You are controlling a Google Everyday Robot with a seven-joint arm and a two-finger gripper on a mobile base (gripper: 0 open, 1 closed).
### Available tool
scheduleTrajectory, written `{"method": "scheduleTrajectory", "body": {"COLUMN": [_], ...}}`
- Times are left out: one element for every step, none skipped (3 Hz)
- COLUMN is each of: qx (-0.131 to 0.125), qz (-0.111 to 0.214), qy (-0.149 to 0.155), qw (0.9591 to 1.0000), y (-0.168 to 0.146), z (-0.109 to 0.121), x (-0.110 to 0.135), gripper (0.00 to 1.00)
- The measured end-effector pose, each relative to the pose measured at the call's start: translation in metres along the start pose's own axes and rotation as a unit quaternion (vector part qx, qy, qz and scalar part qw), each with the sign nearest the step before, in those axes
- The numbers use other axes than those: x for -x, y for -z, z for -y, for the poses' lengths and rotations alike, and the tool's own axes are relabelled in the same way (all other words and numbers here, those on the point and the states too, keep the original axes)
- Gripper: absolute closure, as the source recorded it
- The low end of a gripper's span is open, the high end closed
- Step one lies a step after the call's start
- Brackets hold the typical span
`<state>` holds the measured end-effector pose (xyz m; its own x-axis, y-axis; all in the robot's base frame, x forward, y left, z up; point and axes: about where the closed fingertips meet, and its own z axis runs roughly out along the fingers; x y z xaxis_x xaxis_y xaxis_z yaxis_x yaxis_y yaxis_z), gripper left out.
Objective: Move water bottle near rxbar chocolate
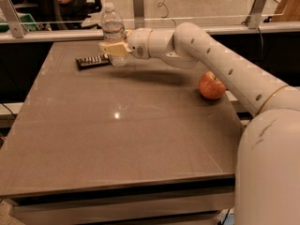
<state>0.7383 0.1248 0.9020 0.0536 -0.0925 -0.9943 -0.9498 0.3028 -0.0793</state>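
Note:
The water bottle (112,28), clear and ribbed with a white cap and a white-and-red label, stands upright at the back of the table, left of centre. My gripper (114,48) is shut on the bottle's lower half, its tan fingers (111,48) across the front of it. The rxbar chocolate (93,61), a flat dark bar with a row of white markings, lies just left of the bottle's base, close to touching it. My white arm (211,55) reaches in from the right.
A red apple (212,86) sits near the table's right edge, under my arm. The brown table (126,135) ends at a glass barrier with metal posts (138,3) along the back. A person sits behind the barrier at the far left.

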Motion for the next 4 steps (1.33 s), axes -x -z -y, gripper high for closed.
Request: {"method": "scheduleTrajectory", "body": {"qx": [0.007, 0.019, 0.030, 0.034], "qz": [0.000, 0.006, 0.011, 0.013], "qy": [-0.001, -0.003, -0.003, -0.002], "qw": [1.0000, 0.9998, 0.9995, 0.9993], "y": [0.000, -0.003, -0.005, -0.005], "z": [0.009, 0.014, 0.016, 0.017], "x": [-0.010, -0.019, -0.023, -0.024], "gripper": [1.00, 0.85, 0.62, 0.39]}}
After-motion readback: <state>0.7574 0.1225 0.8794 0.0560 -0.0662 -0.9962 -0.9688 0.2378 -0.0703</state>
